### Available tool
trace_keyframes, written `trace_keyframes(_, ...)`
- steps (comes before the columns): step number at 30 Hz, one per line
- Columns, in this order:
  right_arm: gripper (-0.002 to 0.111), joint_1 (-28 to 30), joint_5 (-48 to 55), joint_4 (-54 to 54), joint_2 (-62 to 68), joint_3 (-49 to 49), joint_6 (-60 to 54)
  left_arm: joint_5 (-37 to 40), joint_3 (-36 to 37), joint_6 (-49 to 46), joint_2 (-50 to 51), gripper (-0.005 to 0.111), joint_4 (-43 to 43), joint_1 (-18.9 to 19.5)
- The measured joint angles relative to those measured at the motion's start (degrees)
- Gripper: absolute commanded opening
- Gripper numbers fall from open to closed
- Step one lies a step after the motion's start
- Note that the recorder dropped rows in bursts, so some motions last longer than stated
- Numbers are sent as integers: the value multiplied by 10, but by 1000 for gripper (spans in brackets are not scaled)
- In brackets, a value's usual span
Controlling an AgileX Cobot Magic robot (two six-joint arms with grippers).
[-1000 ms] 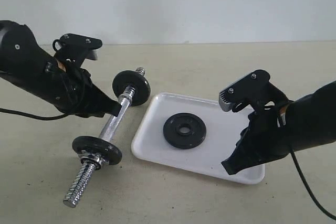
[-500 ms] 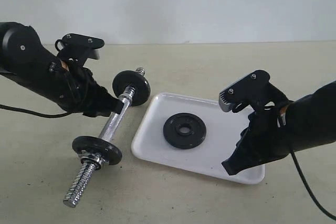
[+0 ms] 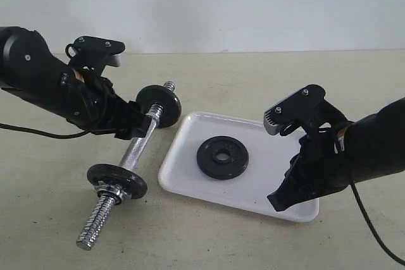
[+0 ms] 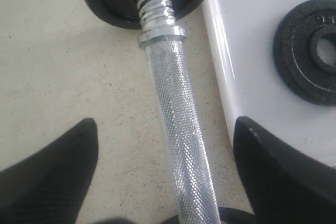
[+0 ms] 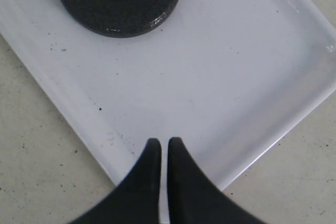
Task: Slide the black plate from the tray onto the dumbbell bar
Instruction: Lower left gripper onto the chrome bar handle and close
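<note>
Fingers [image 4: 50, 182] astride bar [image 4: 176, 129]; plate [image 4: 304, 59] lettering blurred

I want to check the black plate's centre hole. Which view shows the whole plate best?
The exterior view: the black plate lies whole in the tray. Both wrist views cut part of it off at the frame edge.

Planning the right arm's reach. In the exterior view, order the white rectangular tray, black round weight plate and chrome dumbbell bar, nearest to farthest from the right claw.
From the right claw:
1. white rectangular tray, corner at its tip
2. black round weight plate, middle of tray
3. chrome dumbbell bar, beyond the tray
</note>
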State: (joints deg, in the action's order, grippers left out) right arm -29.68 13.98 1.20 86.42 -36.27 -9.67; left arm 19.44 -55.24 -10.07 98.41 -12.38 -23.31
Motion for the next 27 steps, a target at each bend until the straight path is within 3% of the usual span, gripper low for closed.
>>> trace_keyframes(10,0,0,5,0,0,0,0,-58,-2,-6,25,67,0,-25)
trace_keyframes(27,0,0,6,0,0,0,-1,-118,-18,-6,103,67,0,-25)
